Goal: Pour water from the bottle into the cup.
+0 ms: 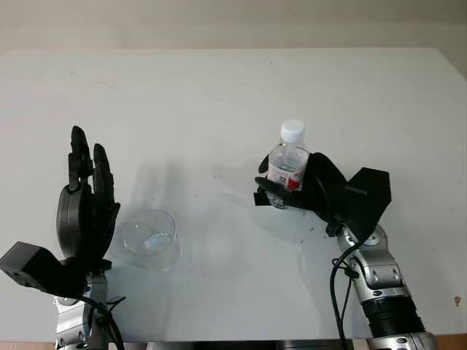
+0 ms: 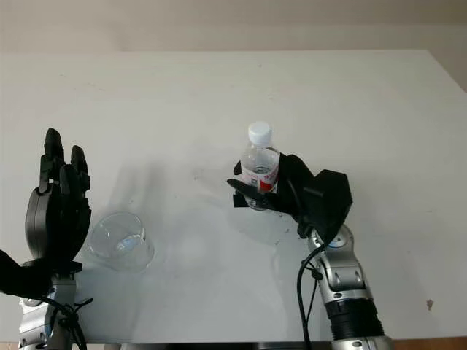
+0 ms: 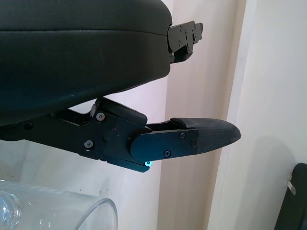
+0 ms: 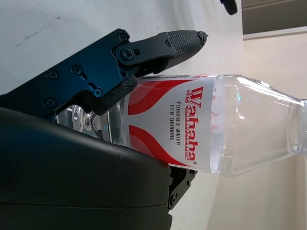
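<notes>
Two robot hands: right robot hand (image 1: 303,191) clasping upright bottle (image 1: 287,166); left robot hand (image 1: 86,211) open, upright beside cup (image 1: 151,239).

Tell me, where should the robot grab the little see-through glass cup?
Probably by its side wall, coming from the robot's left. The short clear glass cup stands upright, mouth up, and the open left hand is right beside it. The right hand holds the bottle.

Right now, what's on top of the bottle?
A white cap sits on top of the bottle, closed. The right hand wraps the bottle's lower part. The cup stands apart, beside the open left hand.
</notes>
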